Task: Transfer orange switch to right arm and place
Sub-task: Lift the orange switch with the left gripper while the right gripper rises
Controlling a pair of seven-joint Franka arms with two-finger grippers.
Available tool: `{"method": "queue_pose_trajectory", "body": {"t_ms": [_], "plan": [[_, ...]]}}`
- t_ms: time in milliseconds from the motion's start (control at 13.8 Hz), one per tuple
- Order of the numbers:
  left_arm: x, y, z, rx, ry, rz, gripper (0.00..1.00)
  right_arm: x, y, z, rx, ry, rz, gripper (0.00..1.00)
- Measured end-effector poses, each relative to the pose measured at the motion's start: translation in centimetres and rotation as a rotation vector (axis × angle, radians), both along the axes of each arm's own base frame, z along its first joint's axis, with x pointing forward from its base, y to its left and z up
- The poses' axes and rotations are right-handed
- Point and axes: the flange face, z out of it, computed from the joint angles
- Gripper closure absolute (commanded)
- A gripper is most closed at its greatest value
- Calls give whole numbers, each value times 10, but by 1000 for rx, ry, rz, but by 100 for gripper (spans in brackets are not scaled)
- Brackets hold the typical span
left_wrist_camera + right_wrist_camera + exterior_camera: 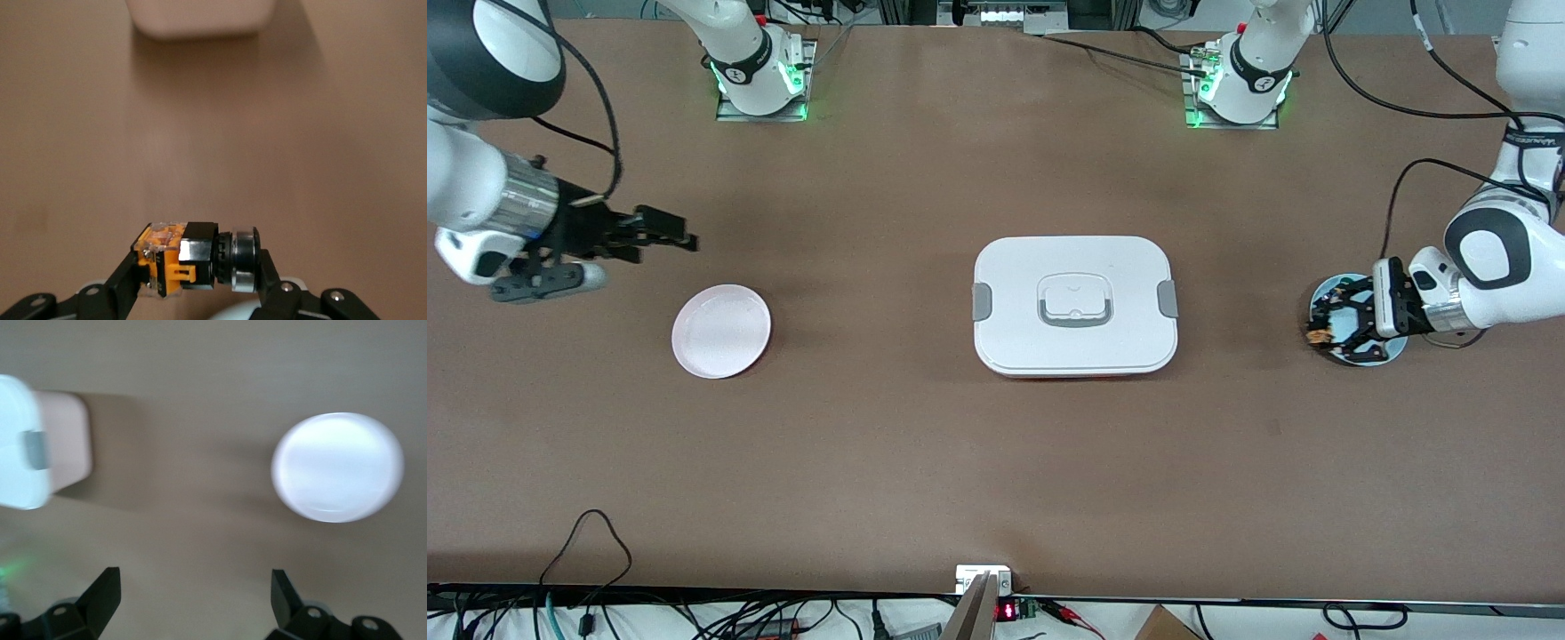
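On brown table (925,444), white lidded box (1074,305), pink plate (721,331), cables along edge (587,613)

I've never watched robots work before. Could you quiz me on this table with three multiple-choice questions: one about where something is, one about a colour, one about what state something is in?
1. Where is the left gripper?
A. Over the blue plate at the left arm's end of the table
B. Over the white lidded box
C. Over the pink plate

2. What colour is the body of the small switch in the left gripper?
A. Green
B. Orange
C. Purple

3. How does the right gripper stand?
A. Shut on the switch
B. Shut on the pink plate
C. Open, holding nothing

Answers:
1. A: the front view shows it over the blue plate.
2. B: the left wrist view shows an orange body with a black and silver button end.
3. C: the right wrist view shows its fingers wide apart with only bare table between them.
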Motion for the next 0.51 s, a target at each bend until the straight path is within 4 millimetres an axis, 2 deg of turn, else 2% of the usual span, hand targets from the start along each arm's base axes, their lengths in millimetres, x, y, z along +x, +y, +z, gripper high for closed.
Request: {"method": "queue_pose_trajectory", "body": {"t_ms": [218,364,509], "plan": [[24,-71,34,-273,-26,48,100,2,26,2,202,26,-39,0],[40,-127,67,-469,-54,84,100,5,41,8,385,46,-88,0],[48,-190,92,-650,-54,138,100,11,54,6,539,75,-129,0]]}}
